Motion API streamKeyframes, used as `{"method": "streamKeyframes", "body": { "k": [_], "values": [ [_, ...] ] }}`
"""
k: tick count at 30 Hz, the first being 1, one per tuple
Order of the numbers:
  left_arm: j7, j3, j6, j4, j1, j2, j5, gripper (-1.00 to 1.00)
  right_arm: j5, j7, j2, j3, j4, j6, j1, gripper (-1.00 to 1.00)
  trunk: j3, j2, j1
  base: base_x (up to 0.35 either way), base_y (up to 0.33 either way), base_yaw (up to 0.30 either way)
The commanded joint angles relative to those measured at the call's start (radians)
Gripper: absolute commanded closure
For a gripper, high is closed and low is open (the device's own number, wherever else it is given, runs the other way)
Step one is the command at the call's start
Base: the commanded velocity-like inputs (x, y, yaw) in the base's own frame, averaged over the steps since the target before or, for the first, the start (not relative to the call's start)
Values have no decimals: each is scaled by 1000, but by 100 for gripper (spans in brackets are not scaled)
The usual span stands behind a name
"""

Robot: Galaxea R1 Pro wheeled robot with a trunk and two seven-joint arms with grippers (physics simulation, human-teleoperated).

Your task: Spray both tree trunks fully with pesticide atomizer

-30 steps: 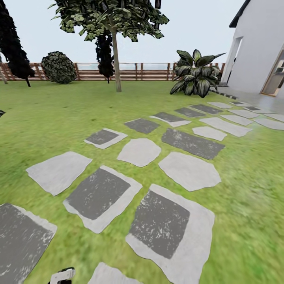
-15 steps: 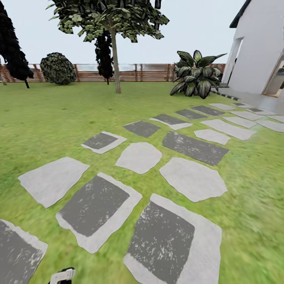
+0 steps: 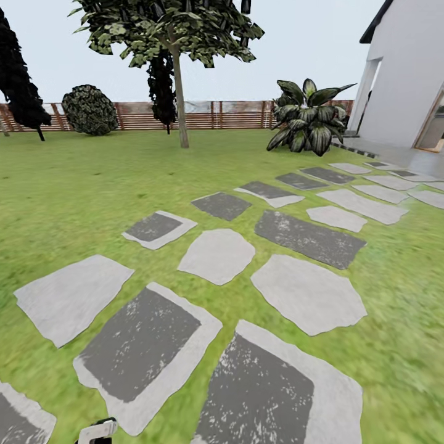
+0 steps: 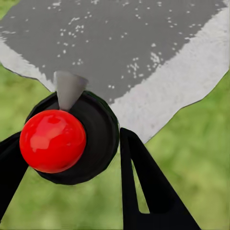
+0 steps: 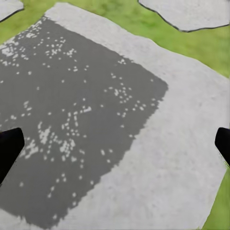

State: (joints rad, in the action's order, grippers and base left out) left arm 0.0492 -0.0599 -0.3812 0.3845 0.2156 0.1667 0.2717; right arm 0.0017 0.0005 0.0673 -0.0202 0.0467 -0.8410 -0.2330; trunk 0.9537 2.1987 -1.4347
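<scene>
your left claw (image 4: 72, 158) is clamped on the sprayer (image 4: 72, 139): its black fingers sit on either side of the black body, with the red ball top and a grey nozzle facing the wrist camera. below it lie a grey stepping stone (image 4: 143, 57) and grass. from the head camera you see a small white and black part (image 3: 98, 430) at the bottom edge; what it is can't be told. your right claw (image 5: 115, 143) is spread wide, only the two black fingertips (image 5: 8, 146) showing at the edges, above another stone (image 5: 158, 158). ahead, the lawn (image 3: 74, 185) runs to the wooden fence (image 3: 234, 115). one tree (image 3: 166, 31) stands far off near the fence, its bare trunk (image 3: 180, 111) upright, well apart from you. a broad-leaved plant (image 3: 308, 120) sits by the white house (image 3: 413, 74).
</scene>
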Motion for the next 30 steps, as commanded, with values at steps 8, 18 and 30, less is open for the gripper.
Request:
{"method": "streamKeyframes", "body": {
  "k": [8,18,30],
  "values": [
    [3,-6,-4,-1,1,1,11,100,0,0,0,-2,-1,-3,0,-100,1,0,0,340,0,0],
    [3,-6,-4,-2,1,0,11,100,0,0,0,-1,-1,-3,-1,-100,1,0,0,340,0,0],
    [3,-8,-4,-2,1,-3,10,100,0,1,0,-1,-1,-3,-1,-100,1,0,0,340,0,0]
  ]
}}
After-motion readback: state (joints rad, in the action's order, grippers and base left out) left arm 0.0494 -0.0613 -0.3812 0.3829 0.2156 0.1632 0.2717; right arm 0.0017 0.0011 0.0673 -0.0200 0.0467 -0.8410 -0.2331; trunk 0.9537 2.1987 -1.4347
